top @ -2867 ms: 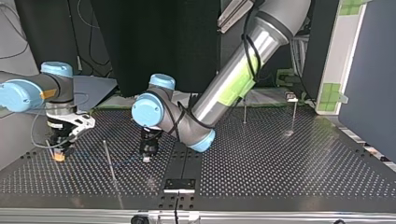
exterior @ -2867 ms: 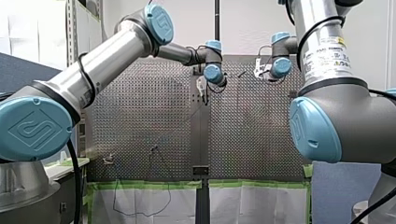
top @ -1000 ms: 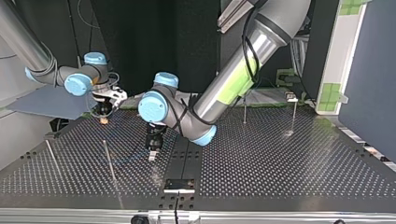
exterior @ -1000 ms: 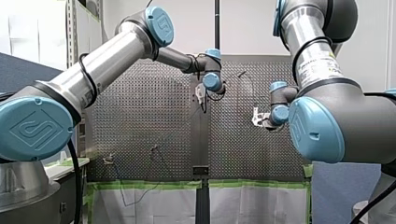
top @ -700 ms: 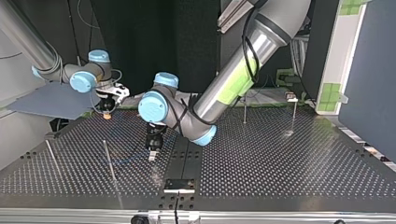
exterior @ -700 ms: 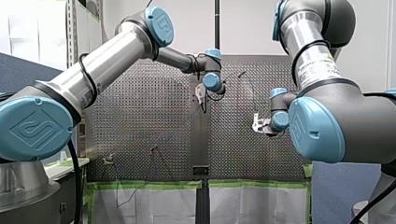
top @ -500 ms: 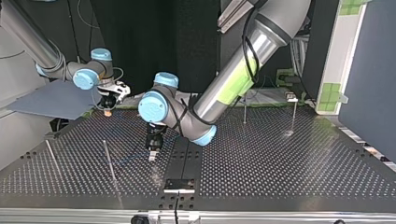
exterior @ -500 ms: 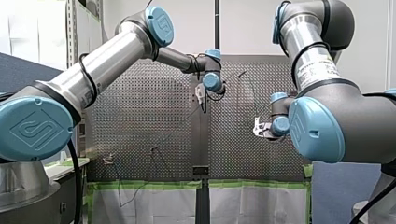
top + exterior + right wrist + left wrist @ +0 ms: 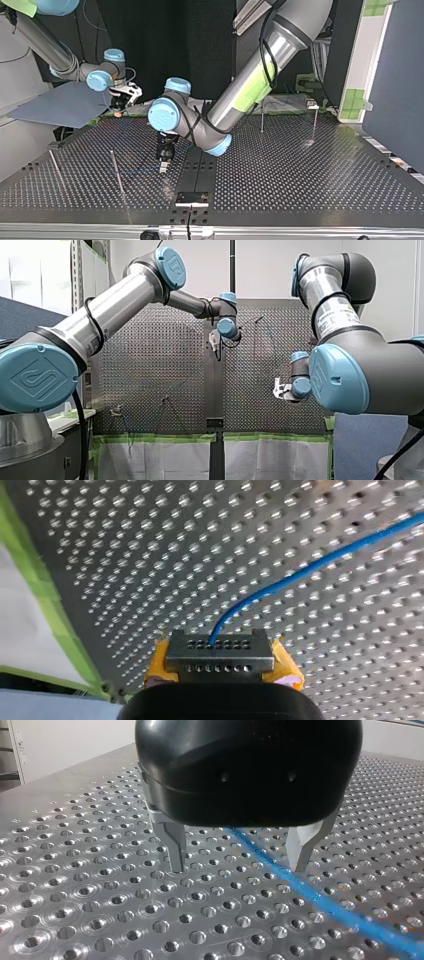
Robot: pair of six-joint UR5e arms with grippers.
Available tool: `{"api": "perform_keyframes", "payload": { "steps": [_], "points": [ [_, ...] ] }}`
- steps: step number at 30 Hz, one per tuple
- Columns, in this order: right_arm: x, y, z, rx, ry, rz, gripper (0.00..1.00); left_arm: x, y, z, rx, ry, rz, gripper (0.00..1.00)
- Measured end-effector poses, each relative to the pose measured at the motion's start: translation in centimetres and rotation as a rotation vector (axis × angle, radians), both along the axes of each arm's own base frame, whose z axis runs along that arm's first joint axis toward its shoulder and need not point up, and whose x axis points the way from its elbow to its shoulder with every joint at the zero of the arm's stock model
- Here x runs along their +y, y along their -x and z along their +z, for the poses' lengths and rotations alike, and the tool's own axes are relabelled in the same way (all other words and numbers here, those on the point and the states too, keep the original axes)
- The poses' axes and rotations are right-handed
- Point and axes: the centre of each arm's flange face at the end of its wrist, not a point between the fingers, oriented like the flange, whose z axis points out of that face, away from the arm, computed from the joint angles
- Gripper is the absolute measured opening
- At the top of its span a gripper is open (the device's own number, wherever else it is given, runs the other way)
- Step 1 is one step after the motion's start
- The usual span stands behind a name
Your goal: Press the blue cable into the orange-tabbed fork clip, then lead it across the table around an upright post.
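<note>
In the right wrist view my right gripper [image 9: 220, 652] holds the orange-tabbed clip, and the blue cable [image 9: 300, 572] runs away from it over the perforated plate. The top view places this gripper [image 9: 119, 109] at the table's far edge, on the left. My left gripper [image 9: 239, 865] hovers just above the plate with its metal fingers [image 9: 176, 851] open. The blue cable [image 9: 310, 892] runs above the plate and passes between them untouched. This gripper [image 9: 163, 162] is near the middle of the top view.
Two thin upright posts [image 9: 117, 172] [image 9: 55, 167] stand at the top view's left, and two more [image 9: 262, 119] [image 9: 315, 122] at the far right. A black strip [image 9: 200, 172] runs down the table's middle. Green tape [image 9: 45, 605] borders the plate's edge.
My right gripper has carried the cable toward the table's far edge and rightward in the top view, downward in the front view. My left gripper has stayed put, open.
</note>
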Motion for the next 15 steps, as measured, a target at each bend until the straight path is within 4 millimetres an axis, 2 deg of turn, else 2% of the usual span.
{"api": "perform_keyframes", "payload": {
  "steps": [7,15],
  "points": [
    [0.1,0.6,-2.7,0.007,-0.015,-0.019,0.0,0.0,0.0,0.0,-0.001,0.001,0.001,1.0],
    [0.3,2.0,-6.8,0.013,-0.04,-0.043,0.0,0.0,0.0,0.0,-0.002,0.002,0.001,1.0]
  ]
}}
